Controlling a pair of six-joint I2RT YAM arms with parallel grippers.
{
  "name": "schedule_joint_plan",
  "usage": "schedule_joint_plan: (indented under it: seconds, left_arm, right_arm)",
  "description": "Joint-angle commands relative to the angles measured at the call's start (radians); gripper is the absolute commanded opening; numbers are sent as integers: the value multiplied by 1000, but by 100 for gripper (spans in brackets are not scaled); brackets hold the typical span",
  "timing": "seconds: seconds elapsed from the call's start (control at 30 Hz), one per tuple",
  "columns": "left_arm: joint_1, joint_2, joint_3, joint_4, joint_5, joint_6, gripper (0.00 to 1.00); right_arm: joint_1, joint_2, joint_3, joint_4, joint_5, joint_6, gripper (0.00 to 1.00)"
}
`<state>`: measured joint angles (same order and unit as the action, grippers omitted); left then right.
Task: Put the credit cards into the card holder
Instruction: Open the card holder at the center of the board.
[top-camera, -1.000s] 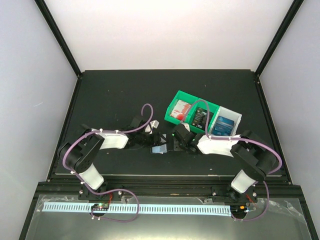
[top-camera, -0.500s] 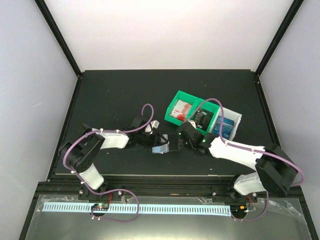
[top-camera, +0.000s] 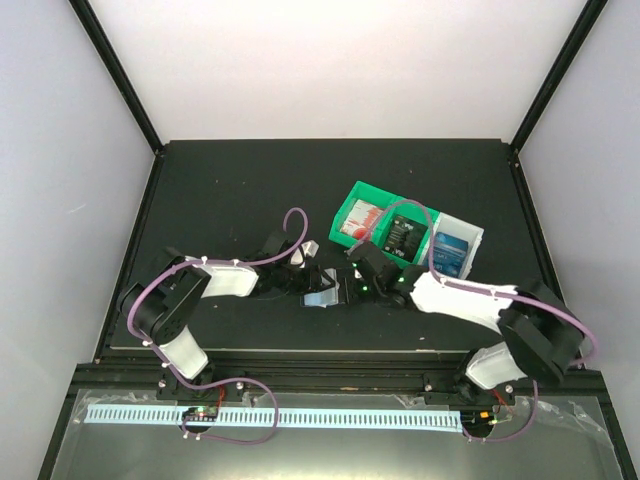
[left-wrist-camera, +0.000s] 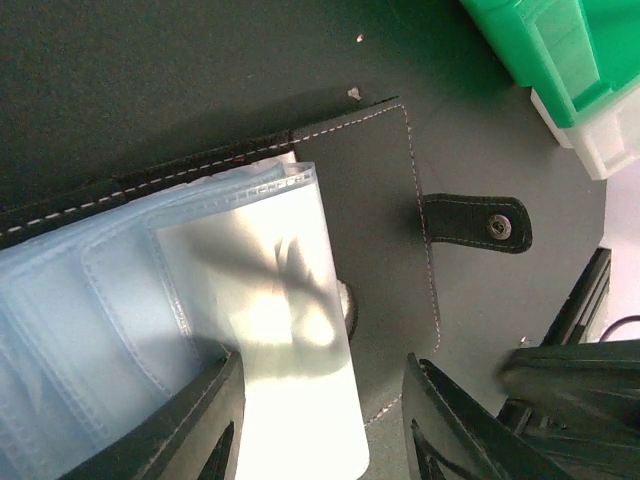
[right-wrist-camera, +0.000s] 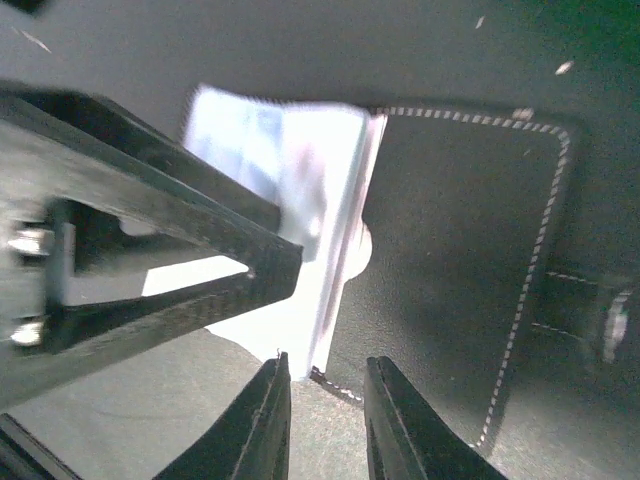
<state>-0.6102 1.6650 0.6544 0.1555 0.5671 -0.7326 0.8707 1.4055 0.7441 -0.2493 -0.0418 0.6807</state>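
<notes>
The black card holder (left-wrist-camera: 385, 230) lies open on the mat with its snap tab (left-wrist-camera: 476, 222) out to the right and clear sleeves (left-wrist-camera: 130, 300) fanned left. My left gripper (left-wrist-camera: 325, 420) is open, its fingers either side of one pale sleeve. My right gripper (right-wrist-camera: 325, 420) is open just in front of the holder's stitched edge (right-wrist-camera: 450, 250), with the sleeve's lower corner in the gap. In the top view both grippers (top-camera: 312, 285) (top-camera: 350, 287) meet at the holder (top-camera: 322, 299). A red-and-white card (top-camera: 363, 218), a black card (top-camera: 403, 235) and a blue card (top-camera: 450, 247) lie in the bins.
A green bin (top-camera: 352, 193) and a white bin (top-camera: 474, 236) stand side by side behind and right of the holder; their corners show in the left wrist view (left-wrist-camera: 560, 50). The left finger (right-wrist-camera: 150, 270) crosses the right wrist view close to my right fingers.
My right arm has swung its elbow out to the right, uncovering the bins, and its gripper has settled a little left at the holder. The left arm has stayed put.
</notes>
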Motion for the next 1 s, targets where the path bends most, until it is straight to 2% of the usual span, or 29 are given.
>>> schedule_joint_plan:
  seconds: [0.0,0.2,0.4,0.57,0.7,0.97]
  left_arm:
    - [-9,35,18,-50,-22,5,45]
    - [-9,31,22,-56,-20,1,45]
    - [-10,15,21,-56,-13,3,45]
    - [-9,-32,16,-51,-12,5,47]
    - [-9,-94,-29,17,-22,3,48]
    - [-9,-98,-39,-53,-106,20,55]
  right_arm:
    - [5,101,16,87,-100,-32,24]
    - [4,204,21,178,-140,-8,26]
    - [4,239,22,161,-100,19,28]
    - [4,264,27,115,-52,44,20]
    - [5,272,25,96,-4,69,14]
    - [4,277,10,110,25,115,10]
